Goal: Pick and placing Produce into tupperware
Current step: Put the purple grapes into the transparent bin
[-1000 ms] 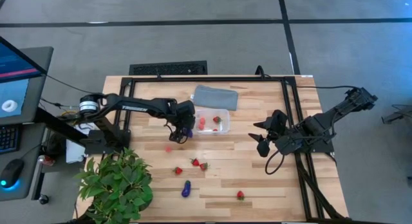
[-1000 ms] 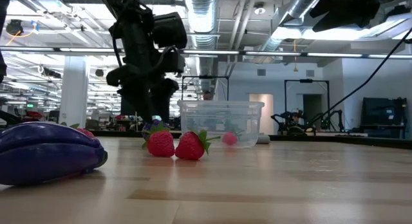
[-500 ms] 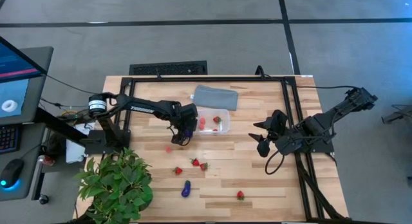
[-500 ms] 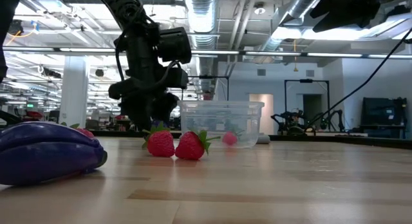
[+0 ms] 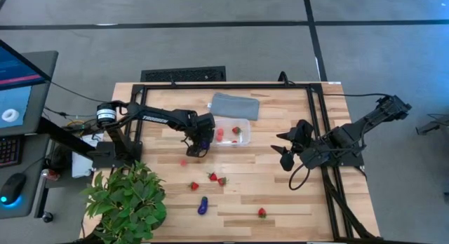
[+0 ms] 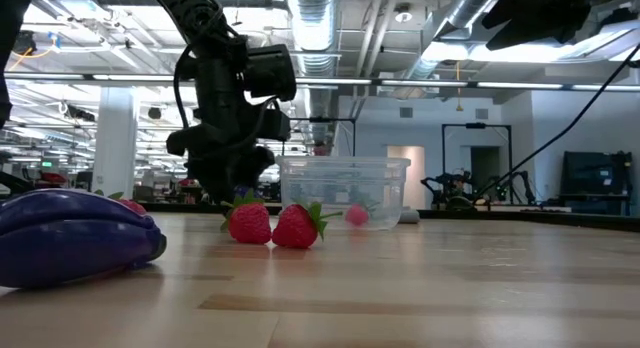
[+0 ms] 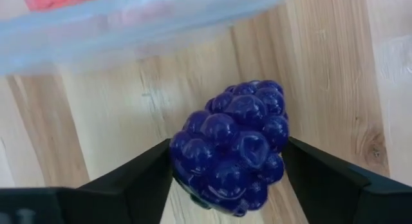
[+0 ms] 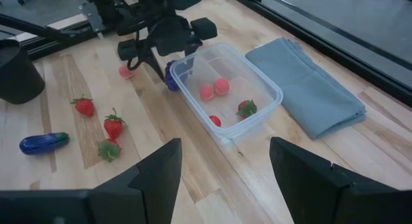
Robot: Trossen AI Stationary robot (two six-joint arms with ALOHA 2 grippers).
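My left gripper squeezes the purple berry and has just come down beside the clear box, on its left. Dropping in comes next.

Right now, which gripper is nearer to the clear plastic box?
Left. The left gripper, clamped on a dark purple berry, sits right beside the box. The right gripper waits open, well off to the other side.

Robotics lab in an open industrial hall: exposed silver ceiling ducts, strip lights, black metal frame around the butcher-block wooden table, operator monitor beside it.
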